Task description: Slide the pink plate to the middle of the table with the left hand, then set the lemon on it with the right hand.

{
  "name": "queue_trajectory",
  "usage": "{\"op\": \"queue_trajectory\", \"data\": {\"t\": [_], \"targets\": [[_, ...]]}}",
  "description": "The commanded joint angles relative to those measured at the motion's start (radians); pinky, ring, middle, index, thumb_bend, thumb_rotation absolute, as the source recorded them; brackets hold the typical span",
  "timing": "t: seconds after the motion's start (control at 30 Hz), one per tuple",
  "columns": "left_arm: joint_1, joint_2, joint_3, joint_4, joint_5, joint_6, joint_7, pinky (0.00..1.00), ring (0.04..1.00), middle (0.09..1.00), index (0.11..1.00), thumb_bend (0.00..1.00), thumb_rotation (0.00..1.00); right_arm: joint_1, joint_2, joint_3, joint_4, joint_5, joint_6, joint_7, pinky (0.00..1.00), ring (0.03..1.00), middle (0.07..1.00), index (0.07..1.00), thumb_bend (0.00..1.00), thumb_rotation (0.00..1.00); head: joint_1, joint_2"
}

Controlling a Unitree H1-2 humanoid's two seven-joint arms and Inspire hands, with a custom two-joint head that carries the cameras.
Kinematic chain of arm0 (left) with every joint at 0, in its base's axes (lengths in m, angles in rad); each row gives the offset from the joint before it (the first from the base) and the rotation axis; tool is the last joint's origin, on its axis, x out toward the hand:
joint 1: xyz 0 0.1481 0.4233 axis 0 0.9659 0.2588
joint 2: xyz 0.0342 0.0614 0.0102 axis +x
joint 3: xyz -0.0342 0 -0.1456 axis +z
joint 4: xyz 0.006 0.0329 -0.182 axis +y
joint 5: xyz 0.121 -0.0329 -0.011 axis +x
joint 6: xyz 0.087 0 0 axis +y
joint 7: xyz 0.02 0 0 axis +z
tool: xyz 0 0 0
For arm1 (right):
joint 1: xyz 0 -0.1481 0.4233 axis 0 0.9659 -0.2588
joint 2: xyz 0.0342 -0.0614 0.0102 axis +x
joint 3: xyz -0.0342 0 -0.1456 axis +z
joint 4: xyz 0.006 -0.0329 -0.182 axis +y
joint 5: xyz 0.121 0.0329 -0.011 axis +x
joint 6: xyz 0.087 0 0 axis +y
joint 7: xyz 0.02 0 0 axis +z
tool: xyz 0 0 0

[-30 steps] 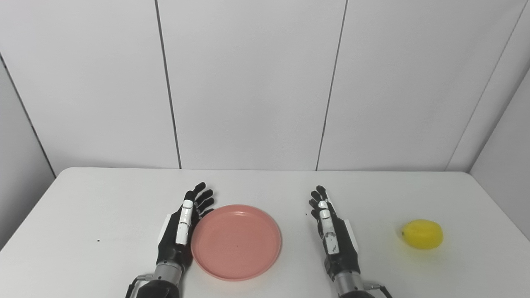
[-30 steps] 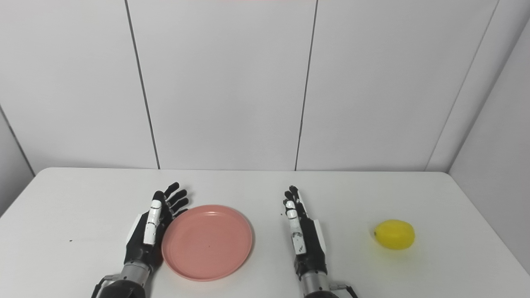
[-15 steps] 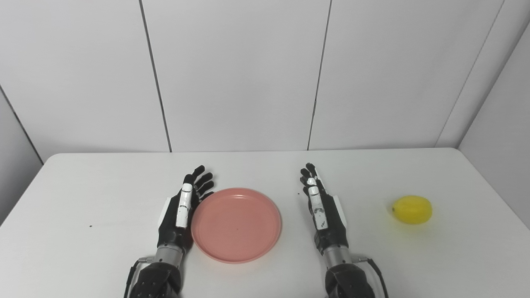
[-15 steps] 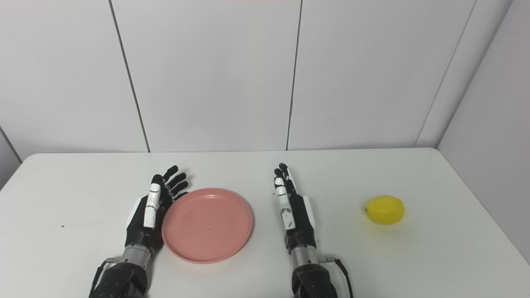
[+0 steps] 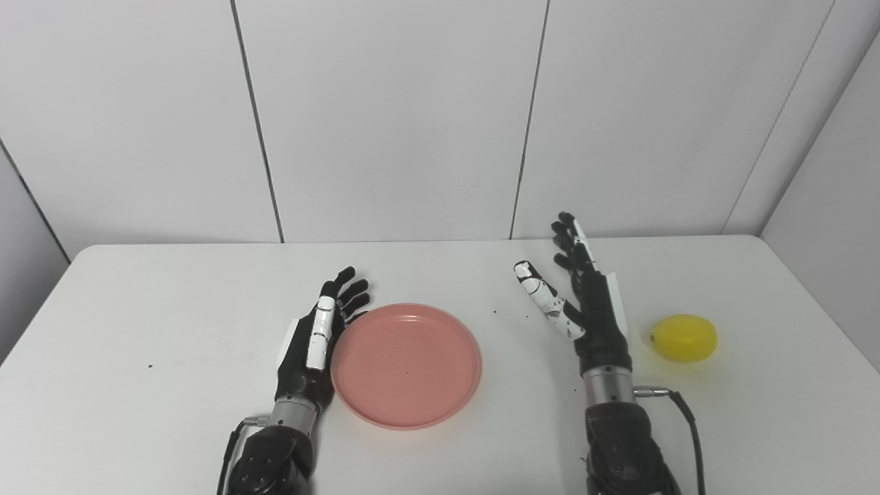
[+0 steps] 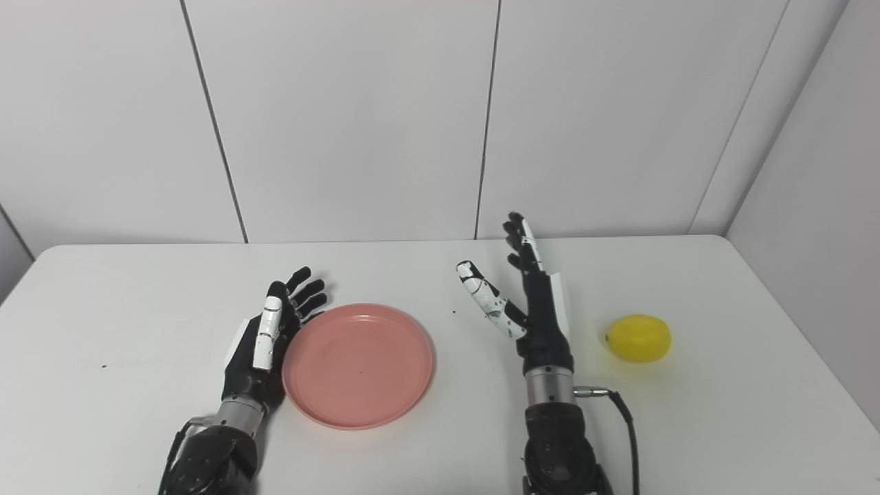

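The pink plate [image 5: 405, 364] lies flat on the white table [image 5: 172, 309], a little left of the middle. My left hand [image 5: 317, 340] stands edge-on against the plate's left rim, fingers straight and apart, holding nothing. My right hand [image 5: 584, 302] is raised above the table right of the plate, open, with the thumb spread toward the plate. The yellow lemon [image 5: 684, 337] rests on the table just right of that hand, not touched. In the right eye view the lemon [image 6: 638, 338] sits a short gap from the right hand [image 6: 533, 302].
Grey wall panels rise behind the table's far edge [image 5: 412, 240]. The table's right edge [image 5: 818, 309] runs close past the lemon. A cable [image 5: 687, 412] trails from the right wrist. A few small dark specks dot the tabletop.
The right hand has lifted, moved forward and right toward the lemon, and spread its thumb. The left hand and plate have shifted slightly right. The camera tilted earlier.
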Motion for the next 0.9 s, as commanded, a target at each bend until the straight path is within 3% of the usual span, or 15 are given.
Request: {"op": "queue_trajectory", "data": {"t": [0.0,0.13,0.33,0.5,0.77,0.87], "targets": [[-0.023,-0.010,-0.007,0.004,0.003,0.001,-0.012,0.83,0.880,0.875,0.884,0.71,1.00,-0.013,-0.030,-0.016,-0.060,-0.074,0.037,-0.034,0.89,0.903,0.897,0.931,0.75,0.50,-0.005,-0.004],[-0.024,-0.009,-0.007,0.017,0.002,-0.007,-0.019,0.83,0.879,0.873,0.881,0.71,1.00,0.009,-0.066,-0.053,-0.132,-0.161,0.127,-0.045,0.88,0.908,0.905,0.941,0.79,0.39,-0.016,-0.007],[-0.022,-0.004,-0.007,0.019,0.003,-0.014,-0.027,0.84,0.887,0.875,0.883,0.71,1.00,0.045,-0.097,-0.099,-0.189,-0.244,0.222,-0.057,0.86,0.909,0.915,0.946,0.82,0.33,-0.021,-0.010],[-0.022,-0.004,-0.001,0.012,-0.004,-0.006,-0.027,0.84,0.888,0.873,0.878,0.72,1.00,0.061,-0.121,-0.112,-0.214,-0.327,0.312,-0.049,0.78,0.879,0.910,0.941,0.85,0.31,-0.029,-0.011],[-0.022,0.002,0.001,0.014,-0.003,-0.008,-0.034,0.84,0.886,0.876,0.880,0.71,1.00,0.082,-0.153,-0.146,-0.245,-0.331,0.392,-0.026,0.76,0.891,0.933,0.948,0.89,0.20,-0.045,-0.016],[-0.021,0.004,0.000,0.013,0.001,-0.008,-0.034,0.83,0.882,0.876,0.877,0.71,1.00,0.087,-0.171,-0.152,-0.240,-0.336,0.422,-0.012,0.71,0.862,0.920,0.944,0.91,0.18,-0.047,-0.017]]}}
